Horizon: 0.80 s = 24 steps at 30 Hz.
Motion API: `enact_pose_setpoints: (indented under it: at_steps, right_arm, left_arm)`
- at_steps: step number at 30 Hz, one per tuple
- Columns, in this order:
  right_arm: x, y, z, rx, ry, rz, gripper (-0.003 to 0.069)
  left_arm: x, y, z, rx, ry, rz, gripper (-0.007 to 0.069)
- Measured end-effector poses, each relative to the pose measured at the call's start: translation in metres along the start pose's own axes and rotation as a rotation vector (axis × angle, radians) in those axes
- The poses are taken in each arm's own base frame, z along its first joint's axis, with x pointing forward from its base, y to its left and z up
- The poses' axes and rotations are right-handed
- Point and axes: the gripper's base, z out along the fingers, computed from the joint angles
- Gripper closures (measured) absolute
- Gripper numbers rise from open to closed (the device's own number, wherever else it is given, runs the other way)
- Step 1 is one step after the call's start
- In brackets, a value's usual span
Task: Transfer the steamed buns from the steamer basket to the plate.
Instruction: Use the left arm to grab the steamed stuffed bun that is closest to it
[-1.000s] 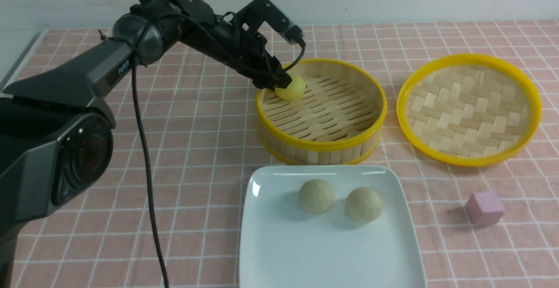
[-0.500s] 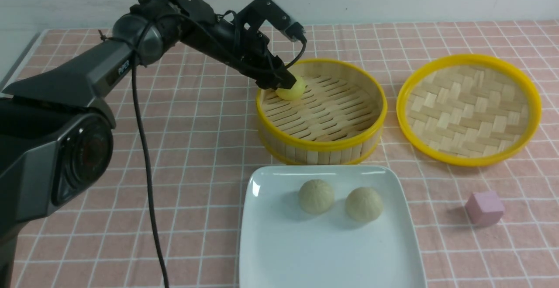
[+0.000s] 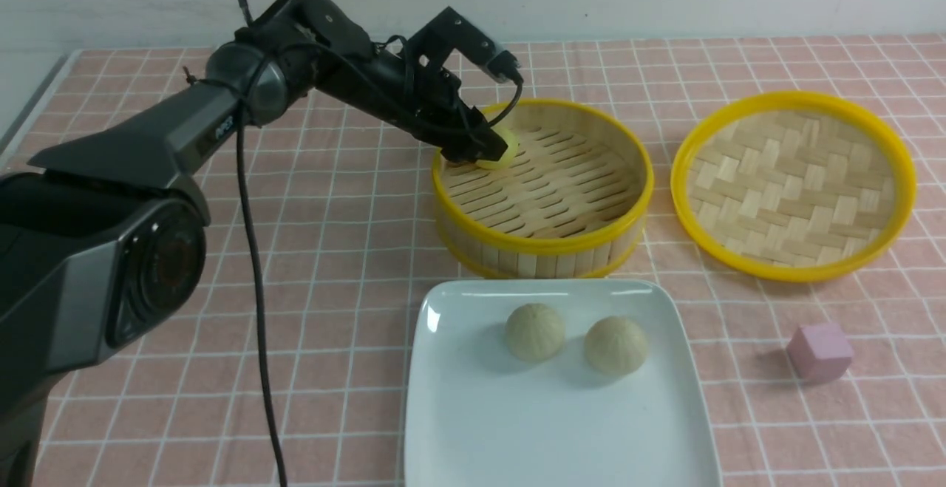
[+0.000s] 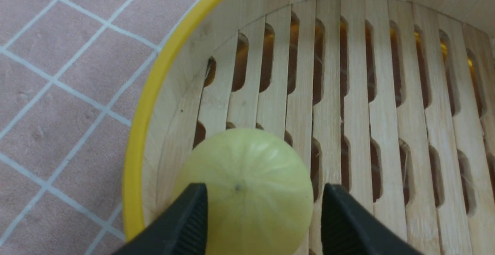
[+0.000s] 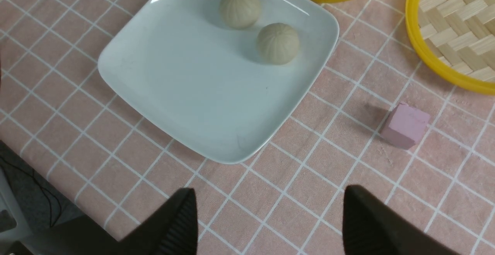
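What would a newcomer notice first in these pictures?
The left end effector reaches into the steamer basket, its open fingers on either side of a yellow bun near the basket's left wall. In front of the basket, two beige buns sit on the white plate. To the right lie a shallow woven tray and a pink cube.

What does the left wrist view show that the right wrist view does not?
Only the left wrist view shows the yellow steamed bun on the steamer basket's slatted floor, between the open left gripper fingers. Only the right wrist view shows the white plate with two beige buns, the pink cube, the woven tray and the open right gripper. Both show the pink checked cloth and the basket's yellow rim.
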Motion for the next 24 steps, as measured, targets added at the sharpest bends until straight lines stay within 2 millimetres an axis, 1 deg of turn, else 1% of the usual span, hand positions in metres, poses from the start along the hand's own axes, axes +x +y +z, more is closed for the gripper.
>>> enact_pose_setpoints:
  at_steps: [3,4,5,6,7,8,10,11,12,14,24]
  right_arm:
    - [0.0000,0.0000,0.0000,0.000,0.000,0.000,0.0164]
    - [0.0000,0.0000,0.0000,0.000,0.000,0.000,0.0164]
    - [0.0000,0.0000,0.0000,0.000,0.000,0.000,0.0164]
    - [0.0000,0.0000,0.0000,0.000,0.000,0.000,0.0164]
    - [0.0000,0.0000,0.0000,0.000,0.000,0.000,0.0164]
    - [0.0000,0.0000,0.0000,0.000,0.000,0.000,0.0164]
    - [0.0000,0.0000,0.0000,0.000,0.000,0.000,0.0164]
    - [0.0000,0.0000,0.0000,0.000,0.000,0.000,0.0164]
    - [0.0000,0.0000,0.0000,0.000,0.000,0.000,0.0164]
    - [0.0000,0.0000,0.0000,0.000,0.000,0.000,0.0164]
    - [0.0000,0.0000,0.0000,0.000,0.000,0.000,0.0164]
  left_arm:
    - [-0.0002,0.0001,0.0001,-0.003,-0.001,-0.001,0.0215]
    - [-0.0004,0.0007,0.0001,-0.009,-0.004,-0.010,0.0246]
    - [0.0000,0.0008,0.0005,-0.010,-0.003,-0.013,0.0251]
    - [-0.0002,0.0014,0.0005,-0.016,-0.006,-0.022,0.0304]
    - [-0.0002,0.0016,0.0005,-0.018,-0.006,-0.028,0.0339]
    - [-0.0001,0.0018,0.0005,-0.020,-0.004,-0.035,0.0398]
    - [0.0004,0.0019,0.0009,-0.021,-0.002,-0.042,0.0487]
    - [0.0006,0.0023,0.0006,-0.021,-0.002,-0.046,0.0547]
    - [0.0006,0.0023,0.0006,-0.021,-0.002,-0.046,0.0555]
    - [0.0008,0.0027,0.0004,-0.022,-0.002,-0.047,0.0599]
    - [-0.0003,0.0002,-0.0001,0.004,-0.010,-0.065,0.0603]
